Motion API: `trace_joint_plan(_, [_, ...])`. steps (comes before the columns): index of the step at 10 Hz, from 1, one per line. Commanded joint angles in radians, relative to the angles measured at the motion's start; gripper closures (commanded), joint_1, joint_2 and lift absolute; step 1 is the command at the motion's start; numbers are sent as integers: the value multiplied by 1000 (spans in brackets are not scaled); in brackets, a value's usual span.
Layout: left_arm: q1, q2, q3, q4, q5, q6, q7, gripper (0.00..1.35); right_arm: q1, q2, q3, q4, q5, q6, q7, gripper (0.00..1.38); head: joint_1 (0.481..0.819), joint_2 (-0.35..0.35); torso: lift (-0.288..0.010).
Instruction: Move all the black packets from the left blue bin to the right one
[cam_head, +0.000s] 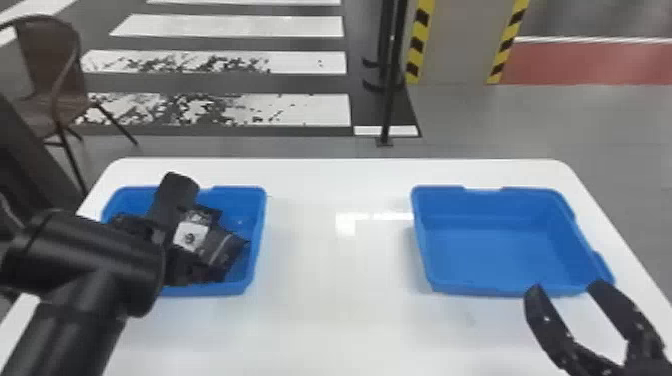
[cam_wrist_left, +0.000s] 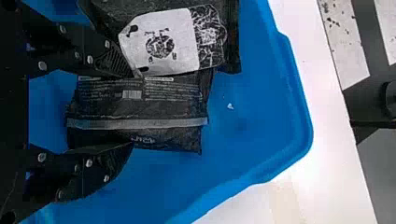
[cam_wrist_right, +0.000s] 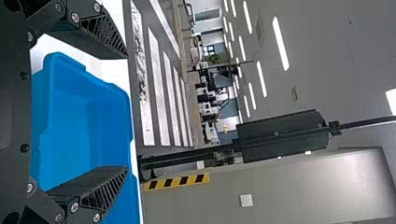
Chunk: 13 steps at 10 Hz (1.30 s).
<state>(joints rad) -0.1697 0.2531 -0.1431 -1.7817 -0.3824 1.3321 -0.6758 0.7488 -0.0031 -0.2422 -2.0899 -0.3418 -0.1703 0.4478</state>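
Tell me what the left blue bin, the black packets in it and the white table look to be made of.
Left blue bin: probably molded plastic, satin, from its even color and rounded rim.
Black packets: thin flexible film, likely plastic or foil-lined, with creases and a soft sheen.
White table: smooth, glossy top that mirrors bright patches; laminate or painted board, I cannot tell which.

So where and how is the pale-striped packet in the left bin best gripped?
I'd come from above and pinch the striped packet by its long sides, near mid-length. Its broad face is turned up, and that width is the shorter span. The labelled packet crowds one long side, so that edge probably needs more care.
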Motion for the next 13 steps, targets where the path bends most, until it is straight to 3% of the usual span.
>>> trace_joint_plan(1, [8,0,15,8,3,-22,-4,1107,0,0,1,2,-11,3,0,185,695,2,-140])
trace_joint_plan(2, [5,-2,17,8,1,-49,-10,1204,5,0,1,5,-21,3,0,185,695,7,-140])
trace_joint_plan(3, [5,-2,25,-9,9,-63,-22,1204,5,0,-1,0,-21,3,0,185,695,5,-140])
trace_joint_plan(6, [91,-6,103,-215,55,-17,-50,1204,10,0,-1,-12,-21,3,3,185,695,-9,-140])
trace_joint_plan(8, [148,-6,141,-313,117,-46,-77,1204,-10,-8,9,-32,-19,43,42,185,695,-12,-140])
trace_joint_plan(11, [256,-35,165,-357,247,-323,-94,1204,-84,-41,97,-37,-109,175,98,185,695,-13,-140])
trace_joint_plan(13, [307,-44,135,-357,315,-505,-94,1204,-145,-63,158,-32,-157,244,103,180,695,-13,-140])
